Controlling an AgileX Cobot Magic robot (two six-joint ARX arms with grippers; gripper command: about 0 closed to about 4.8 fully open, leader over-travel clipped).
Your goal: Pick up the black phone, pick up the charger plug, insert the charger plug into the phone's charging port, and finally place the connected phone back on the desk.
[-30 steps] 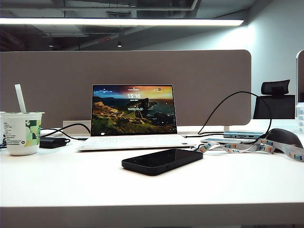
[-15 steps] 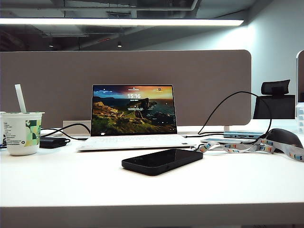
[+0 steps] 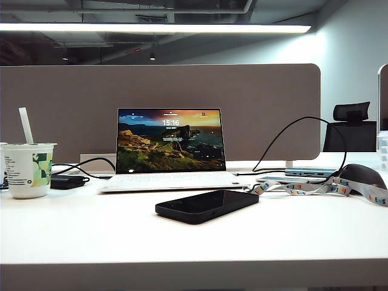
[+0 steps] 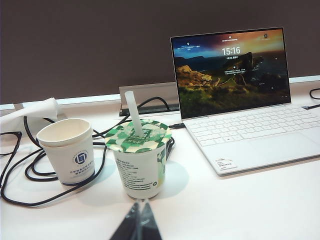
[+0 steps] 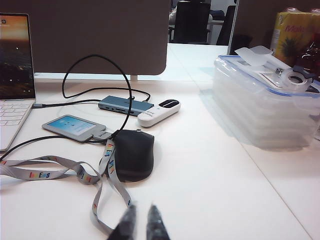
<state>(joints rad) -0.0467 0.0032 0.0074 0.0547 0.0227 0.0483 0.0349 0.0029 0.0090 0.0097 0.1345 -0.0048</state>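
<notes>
I'm seeing the black phone (image 3: 207,205) lying flat on the desk (image 3: 194,242) before the laptop (image 3: 171,148); left end effector (image 4: 138,222) pinched closed, right end effector (image 5: 140,223) nearly closed, both empty.

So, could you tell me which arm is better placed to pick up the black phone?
Probably the right. The black phone lies slightly right of centre, nearest the lanyard that the right gripper faces; the left gripper faces the lidded cup at the far left.
</notes>
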